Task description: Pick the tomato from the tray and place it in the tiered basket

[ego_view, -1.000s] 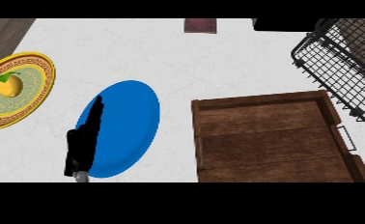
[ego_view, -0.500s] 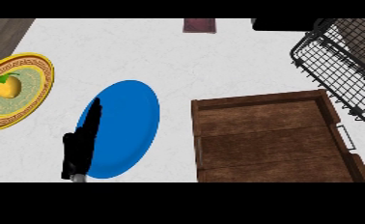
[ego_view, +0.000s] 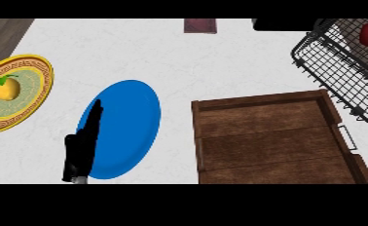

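Note:
The brown wooden tray [ego_view: 273,142] lies at the lower right with nothing visible inside it. At the upper right, partly cut off by the view's edge, stands the black wire tiered basket [ego_view: 323,59]. A red round thing [ego_view: 364,35] shows inside it at the edge; it may be the tomato. My left hand [ego_view: 81,144] lies over the left rim of a blue plate [ego_view: 126,127], fingers straight and pointing away from me, holding nothing. My right hand does not show.
A yellow patterned plate [ego_view: 32,96] with a yellow fruit [ego_view: 9,88] sits at the far left. A small dark red object [ego_view: 200,25] lies at the counter's back edge, beside a black block [ego_view: 284,24].
My left hand has slid slightly to the left over the blue plate's rim. A red round thing has come into view at the tiered basket.

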